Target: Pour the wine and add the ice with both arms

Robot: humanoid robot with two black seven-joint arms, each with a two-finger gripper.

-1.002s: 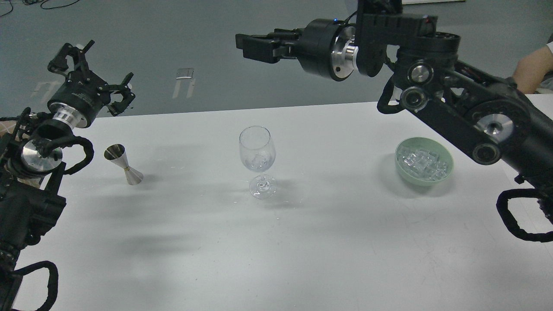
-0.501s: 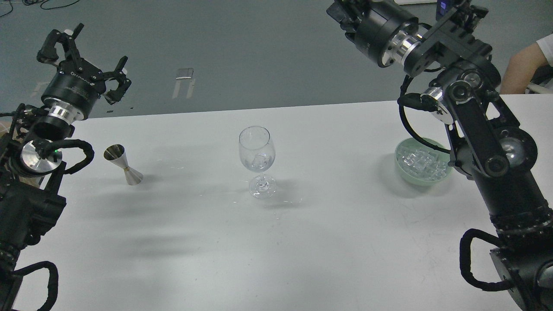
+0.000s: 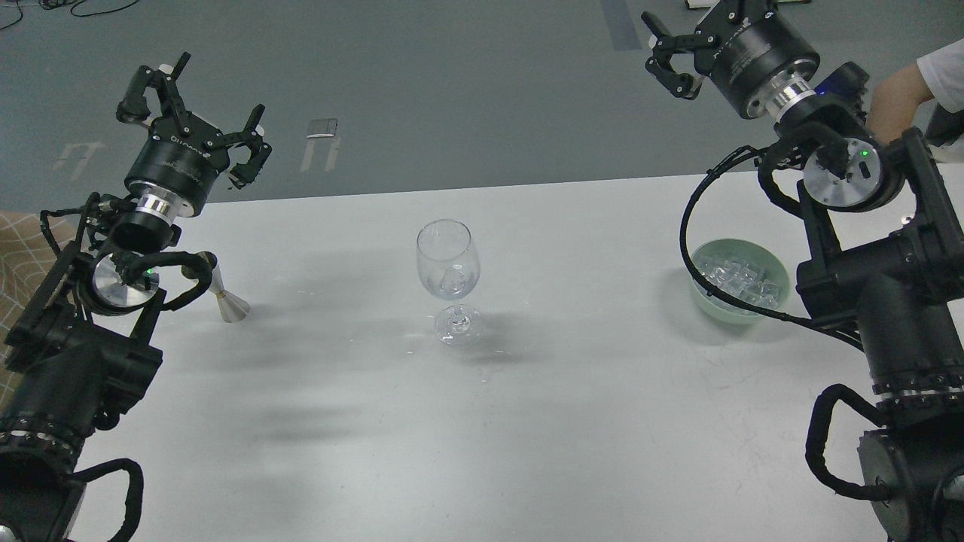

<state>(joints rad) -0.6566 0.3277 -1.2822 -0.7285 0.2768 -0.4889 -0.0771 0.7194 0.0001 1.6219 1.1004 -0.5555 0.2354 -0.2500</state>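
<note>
A clear stemmed wine glass [image 3: 448, 256] stands upright at the table's middle with a small ice cube [image 3: 450, 281] in its bowl. A pale green bowl [image 3: 708, 297] at the right holds a heap of ice [image 3: 734, 275]; my right arm's cable crosses it. A steel jigger [image 3: 232, 306] stands at the left, its upper cup hidden behind my left arm. My left gripper [image 3: 197, 105] is open and empty, raised beyond the table's back left edge. My right gripper [image 3: 689, 41] is open and empty, high at the back right, partly cut off by the frame.
The white table [image 3: 527, 421] fills the view, with grey floor beyond its back edge. A person's arm [image 3: 900, 98] shows at the top right, close to my right arm. A checkered cloth [image 3: 15, 233] lies at the left edge.
My right arm has swung from above the glass back to the right and up, and its fingers have spread. My left arm has shifted right and now covers the jigger's top.
</note>
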